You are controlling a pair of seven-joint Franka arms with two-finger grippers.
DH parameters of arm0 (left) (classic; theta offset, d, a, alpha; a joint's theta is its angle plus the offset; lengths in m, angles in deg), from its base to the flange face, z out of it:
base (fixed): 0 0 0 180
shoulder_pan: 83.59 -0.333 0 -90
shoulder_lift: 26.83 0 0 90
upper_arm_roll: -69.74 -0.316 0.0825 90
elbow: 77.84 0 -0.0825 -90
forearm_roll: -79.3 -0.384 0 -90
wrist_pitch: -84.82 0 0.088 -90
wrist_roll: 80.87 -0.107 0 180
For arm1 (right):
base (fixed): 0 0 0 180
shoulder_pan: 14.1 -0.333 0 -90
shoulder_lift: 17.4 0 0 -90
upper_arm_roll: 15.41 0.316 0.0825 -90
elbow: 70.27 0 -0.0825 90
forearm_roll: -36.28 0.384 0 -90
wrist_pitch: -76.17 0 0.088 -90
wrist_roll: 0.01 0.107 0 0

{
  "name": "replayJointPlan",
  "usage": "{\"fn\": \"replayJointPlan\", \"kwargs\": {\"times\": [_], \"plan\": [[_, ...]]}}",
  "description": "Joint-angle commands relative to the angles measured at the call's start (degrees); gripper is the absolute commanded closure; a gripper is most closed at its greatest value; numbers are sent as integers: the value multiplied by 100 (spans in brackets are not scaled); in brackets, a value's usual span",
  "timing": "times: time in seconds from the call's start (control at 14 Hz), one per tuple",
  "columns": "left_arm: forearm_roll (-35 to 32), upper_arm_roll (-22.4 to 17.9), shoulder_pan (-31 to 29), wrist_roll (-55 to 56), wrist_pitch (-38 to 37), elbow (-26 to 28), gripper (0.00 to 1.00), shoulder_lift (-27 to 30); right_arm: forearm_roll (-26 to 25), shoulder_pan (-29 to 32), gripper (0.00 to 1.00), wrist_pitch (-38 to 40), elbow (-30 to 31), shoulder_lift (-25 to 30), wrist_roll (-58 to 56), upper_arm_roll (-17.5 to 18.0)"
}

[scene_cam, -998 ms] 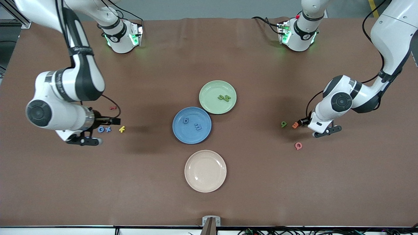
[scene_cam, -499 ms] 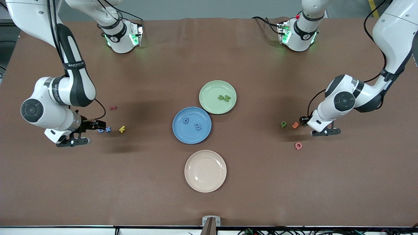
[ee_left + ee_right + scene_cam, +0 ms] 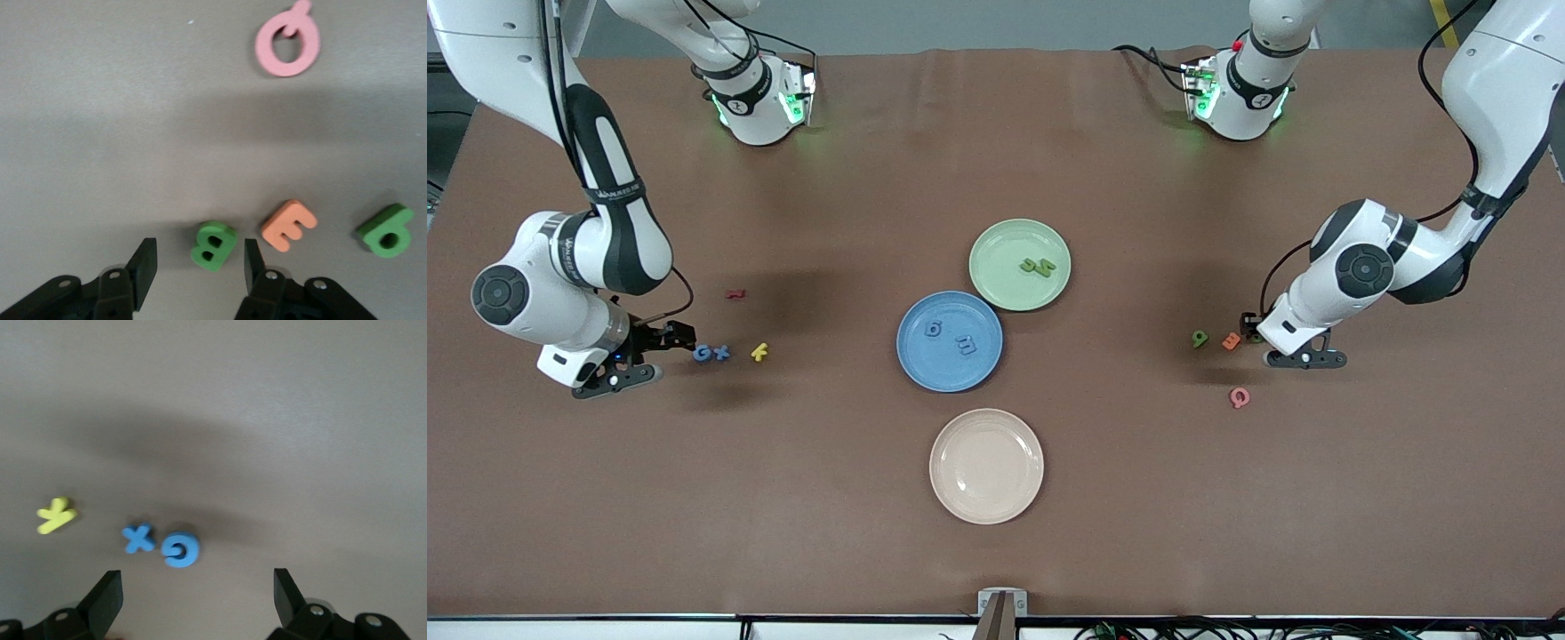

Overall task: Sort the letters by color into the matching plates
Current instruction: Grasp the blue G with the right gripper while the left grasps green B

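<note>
Watching the last second, the right arm slid outward, away from the blue plate (image 3: 914,359). The right gripper (image 3: 679,337) was over the blue G (image 3: 703,353) and blue X (image 3: 722,352). Now it sits low, just on the right arm's side of the G. In its wrist view the jaws are spread wide with nothing between them, and the G (image 3: 181,549) is just ahead of the gap. I'd say it's lining up on the G, but no grab yet.

The left gripper (image 3: 1252,331) barely moved and is still over a green B (image 3: 1256,339). In the left wrist view the B (image 3: 213,245) sits right between the open fingers (image 3: 145,261), with no squeeze that I can see. My guess is that's the next pick.

Where everything is, going by the blue plate:
- on it, two blue pieces reading 6 and m
- touching its rim, farther from the camera, the green plate (image 3: 996,251) with two green pieces I can't read
- nearer the camera, the cream plate (image 3: 985,466), bare
- toward the right arm's end: yellow K (image 3: 759,352), then the X and G, plus a dark red piece (image 3: 735,293)
- toward the left arm's end: a green 9 (or p) (image 3: 1200,338), orange E (image 3: 1231,340), the B, and a pink Q (image 3: 1240,396)

So roughly half the blues and greens are home. There's small lettering on the arms, but it's not readable.
</note>
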Motion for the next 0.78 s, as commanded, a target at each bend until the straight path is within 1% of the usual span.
{"fn": "replayJointPlan", "kwargs": {"times": [0.0,0.07,0.14,0.36,0.5,0.57,0.64,0.71], "plan": [[-87,45,-67,-386,72,139,43,160,-44,223,0,-462,57,-304,-288,128],[-87,45,-67,-640,72,139,49,143,-18,241,0,-559,66,-392,-323,137],[-87,45,-76,-756,115,139,50,125,8,241,1,-577,66,-471,-324,146],[-96,45,-41,-774,151,139,50,55,61,215,1,-551,232,-499,-315,172],[-104,45,-32,-914,186,148,50,37,289,179,1,-534,294,-490,-324,216],[-104,37,-32,-985,186,139,50,20,307,179,1,-560,329,-490,-324,242],[-174,37,-32,-1011,195,139,50,20,307,179,1,-577,338,-490,-324,251],[-357,37,-41,-1003,203,139,50,-24,307,179,3,-586,347,-490,-324,251]]}}
